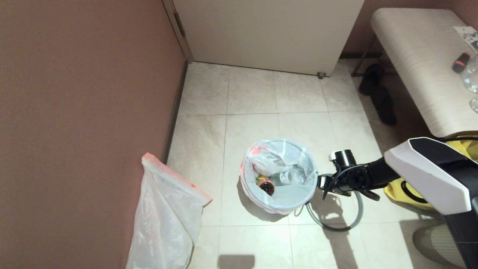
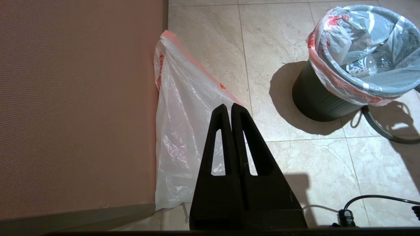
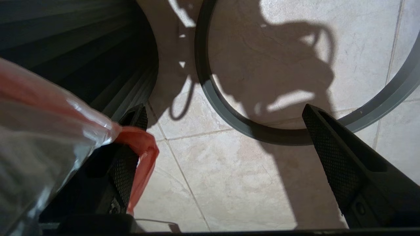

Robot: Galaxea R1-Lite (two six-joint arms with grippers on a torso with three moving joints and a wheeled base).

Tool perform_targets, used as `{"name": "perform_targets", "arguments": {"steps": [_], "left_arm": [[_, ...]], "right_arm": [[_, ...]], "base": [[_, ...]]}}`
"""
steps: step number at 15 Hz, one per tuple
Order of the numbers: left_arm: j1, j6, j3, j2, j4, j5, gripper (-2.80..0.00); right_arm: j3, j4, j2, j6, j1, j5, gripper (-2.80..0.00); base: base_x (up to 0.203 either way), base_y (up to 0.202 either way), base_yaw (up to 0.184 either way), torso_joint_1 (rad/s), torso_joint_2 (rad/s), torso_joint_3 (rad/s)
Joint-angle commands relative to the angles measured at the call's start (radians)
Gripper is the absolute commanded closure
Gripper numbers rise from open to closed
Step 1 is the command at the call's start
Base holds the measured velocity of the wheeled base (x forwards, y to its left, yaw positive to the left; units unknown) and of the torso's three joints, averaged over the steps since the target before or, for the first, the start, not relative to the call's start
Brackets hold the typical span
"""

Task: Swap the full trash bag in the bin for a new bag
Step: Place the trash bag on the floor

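The black bin point(image 2: 321, 101) stands mid-floor, lined by the full trash bag point(image 1: 283, 153), whose pink-red hem folds over the rim. A clear bottle point(image 1: 289, 175) and a dark cup point(image 1: 266, 185) lie inside. My right gripper point(image 1: 325, 185) is open at the bin's right rim; in the right wrist view point(image 3: 223, 111) the bag's hem point(image 3: 144, 147) lies against one finger, ungripped. The grey hoop point(image 1: 356, 220) lies flat on the floor beneath that gripper. The limp new bag point(image 1: 164, 216) lies on the floor against the left wall. My left gripper point(image 2: 231, 105) is shut and empty, above the new bag point(image 2: 183, 114).
A brown wall point(image 1: 74, 112) closes the left side, a white door point(image 1: 269, 33) the back. A padded bench point(image 1: 422, 56) and black slippers point(image 1: 381, 97) sit at the back right. A yellow bag point(image 1: 396, 190) lies behind my right arm.
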Motion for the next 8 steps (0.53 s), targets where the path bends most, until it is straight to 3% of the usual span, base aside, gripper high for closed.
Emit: {"name": "perform_targets", "arguments": {"steps": [1,3,5,6,8], "left_arm": [[0.000,0.000,0.000,0.001,-0.001,0.000,0.00],[0.000,0.001,0.000,0.001,-0.001,0.000,0.00],[0.000,0.001,0.000,0.001,-0.001,0.000,0.00],[0.000,0.001,0.000,0.001,-0.001,0.000,0.00],[0.000,0.000,0.000,0.001,-0.001,0.000,0.00]], "right_arm": [[-0.033,0.000,0.041,0.002,0.015,-0.024,-2.80],[-0.085,0.002,0.081,0.001,0.038,-0.108,-2.80],[-0.087,0.002,0.065,0.003,0.051,-0.116,-2.80],[-0.089,0.004,0.056,0.003,0.056,-0.117,0.00],[-0.089,0.008,0.039,0.002,0.058,-0.116,0.00]], "base": [[0.000,0.000,0.000,0.000,0.00,0.000],[0.000,0.000,0.000,0.000,0.00,0.000],[0.000,0.000,0.000,0.000,0.00,0.000],[0.000,0.000,0.000,0.000,0.00,0.000],[0.000,0.000,0.000,0.000,0.00,0.000]]}}
